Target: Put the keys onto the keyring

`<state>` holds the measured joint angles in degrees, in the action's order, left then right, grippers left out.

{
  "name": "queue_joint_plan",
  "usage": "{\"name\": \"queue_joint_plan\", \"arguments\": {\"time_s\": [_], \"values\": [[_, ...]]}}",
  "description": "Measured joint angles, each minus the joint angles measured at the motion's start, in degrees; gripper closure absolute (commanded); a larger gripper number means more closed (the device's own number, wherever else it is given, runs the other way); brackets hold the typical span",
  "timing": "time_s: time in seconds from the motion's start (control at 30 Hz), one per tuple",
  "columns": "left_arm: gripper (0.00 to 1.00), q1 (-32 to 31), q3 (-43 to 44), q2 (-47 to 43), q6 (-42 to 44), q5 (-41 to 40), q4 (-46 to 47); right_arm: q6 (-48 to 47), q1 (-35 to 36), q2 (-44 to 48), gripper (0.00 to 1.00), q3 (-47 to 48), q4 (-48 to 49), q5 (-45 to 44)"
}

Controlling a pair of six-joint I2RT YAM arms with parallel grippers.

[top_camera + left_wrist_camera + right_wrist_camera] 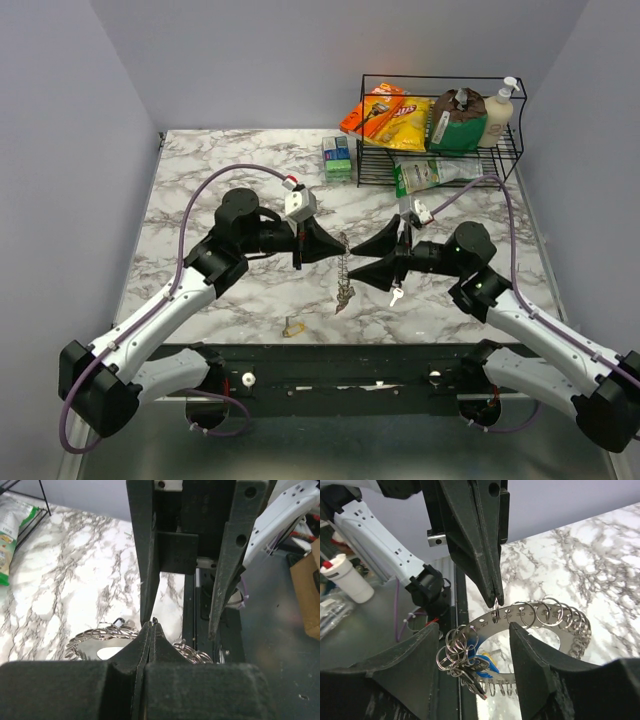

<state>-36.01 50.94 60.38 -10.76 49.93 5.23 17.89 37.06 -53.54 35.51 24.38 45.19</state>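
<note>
**Desk:** What's the hold here?

**Operator:** My left gripper, tips pressed together, pinches the keyring at its upper edge so it hangs clear of the table. My right gripper is spread astride the keyring, free, I judge, to feed keys. One loose key lies on the keyring's near side.

The right pincer was seen with its fingers spread wide. Between them the keyring, strung with small rings, was pinched at its upper edge by the closed left pincer, above the marbled table. A bunch of keys was hung low between the fingers.
</note>
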Motion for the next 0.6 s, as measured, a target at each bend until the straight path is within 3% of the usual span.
{"name": "queue_joint_plan", "arguments": {"time_s": [0.13, 0.33, 0.6], "values": [[1.0, -0.2, 4.3, 1.2, 6.7, -0.5, -10.5, -3.0, 0.0, 1.7, 0.32, 1.2, -3.7, -1.9], [1.0, -1.0, 8.0, 2.9, 13.1, -0.4, -21.4, -5.5, 0.0, 1.2, 0.42, 3.3, -5.9, -2.0], [1.0, -1.4, 9.4, 3.8, 15.6, 0.8, -25.5, -6.2, 0.0, -1.3, 0.46, 3.8, -7.0, 0.8]]}}
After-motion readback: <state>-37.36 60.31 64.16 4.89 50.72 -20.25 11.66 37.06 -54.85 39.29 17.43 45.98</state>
